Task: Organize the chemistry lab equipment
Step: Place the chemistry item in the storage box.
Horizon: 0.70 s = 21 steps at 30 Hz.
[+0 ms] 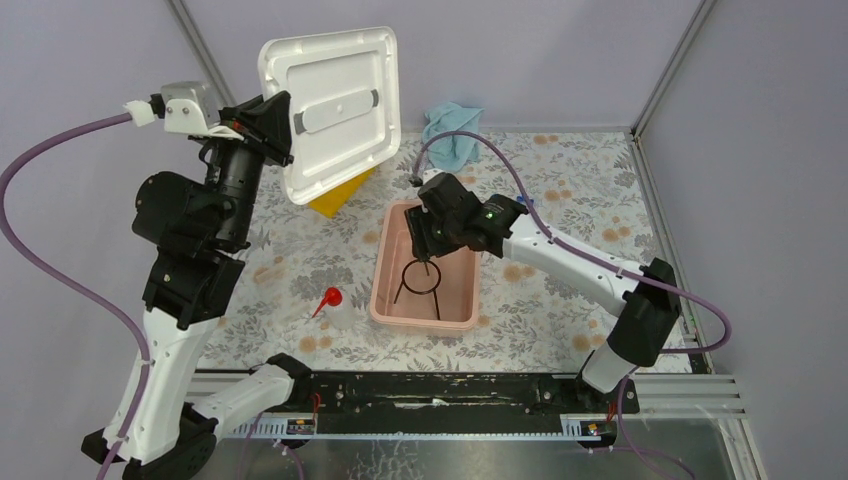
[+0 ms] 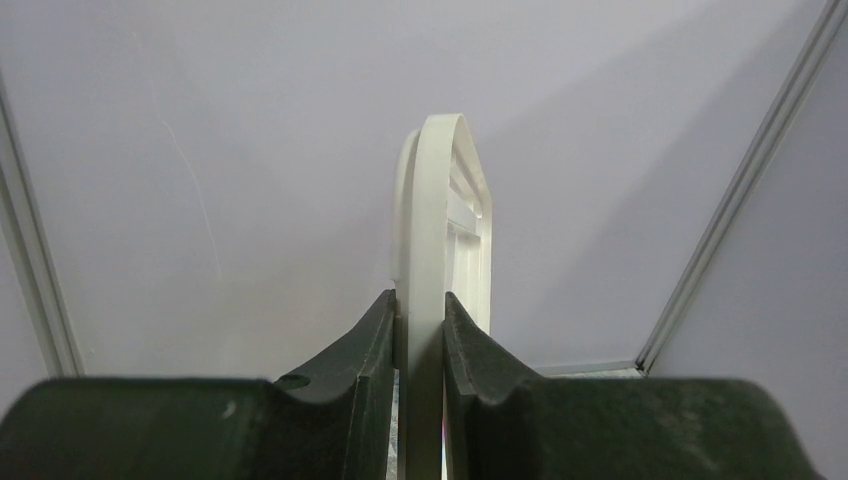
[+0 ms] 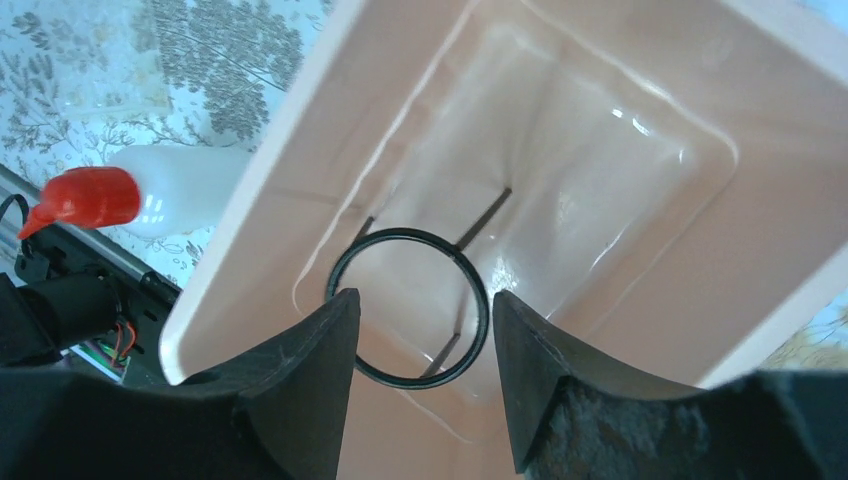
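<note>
Left gripper (image 2: 422, 325) clamped on white lid (image 1: 335, 110), lid raised edge-on. Red-spouted bottle (image 1: 338, 305) on table (image 1: 545, 330), not yet binned. Yellow rack (image 1: 338, 198) mostly hidden behind lid; contents cannot be told. Black wire ring (image 1: 420, 278) lies inside pink bin (image 1: 385, 290). Right gripper (image 3: 425, 300) above it, jaws apart, holding nothing.

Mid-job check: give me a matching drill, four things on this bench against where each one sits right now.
Things:
1. white lid
2. black wire ring
3. red-spouted bottle
4. blue cloth

Places:
a. on the table, left of the pink bin
b. at the table's back edge
c. clamped on edge in the left gripper, held in the air
d. inside the pink bin, below the open right gripper

Pairs: 1-c, 2-d, 3-a, 4-b
</note>
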Tool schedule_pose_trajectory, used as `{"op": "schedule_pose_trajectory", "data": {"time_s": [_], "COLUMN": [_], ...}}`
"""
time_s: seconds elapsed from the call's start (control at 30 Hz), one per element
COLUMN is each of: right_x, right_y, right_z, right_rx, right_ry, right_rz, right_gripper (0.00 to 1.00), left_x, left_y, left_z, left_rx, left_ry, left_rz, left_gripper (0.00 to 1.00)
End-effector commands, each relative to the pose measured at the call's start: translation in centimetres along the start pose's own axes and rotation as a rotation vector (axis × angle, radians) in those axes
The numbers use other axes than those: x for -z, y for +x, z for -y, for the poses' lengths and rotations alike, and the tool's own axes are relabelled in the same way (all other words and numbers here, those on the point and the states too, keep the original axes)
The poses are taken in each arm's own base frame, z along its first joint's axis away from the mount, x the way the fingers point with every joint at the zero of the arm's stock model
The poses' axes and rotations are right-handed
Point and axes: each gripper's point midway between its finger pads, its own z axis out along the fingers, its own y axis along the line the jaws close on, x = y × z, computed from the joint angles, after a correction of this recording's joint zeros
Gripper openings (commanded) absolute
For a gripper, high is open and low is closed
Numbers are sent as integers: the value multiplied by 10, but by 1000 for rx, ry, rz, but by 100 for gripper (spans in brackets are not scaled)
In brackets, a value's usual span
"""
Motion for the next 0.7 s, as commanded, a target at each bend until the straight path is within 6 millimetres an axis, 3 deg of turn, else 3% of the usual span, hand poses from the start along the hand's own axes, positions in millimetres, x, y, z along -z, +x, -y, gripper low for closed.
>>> {"op": "schedule_pose_trajectory", "data": {"time_s": [0.0,0.17,0.4,0.67], "right_x": [24,27,23,16], "right_y": [-21,-22,-6,2], "right_z": [-15,-44,-95,-143], "right_rx": [234,462,772,952], "right_ry": [73,60,-93,-247], "right_rz": [67,114,160,216], "right_gripper": [61,66,74,82], "left_x": [7,11,20,26], "left_y": [-48,-57,-71,-79], "left_z": [-12,-26,-38,-40], "left_rx": [25,27,19,14], "left_ry": [-67,-146,-205,-214], "left_rz": [155,169,182,184], "left_gripper": [0,0,0,0]}}
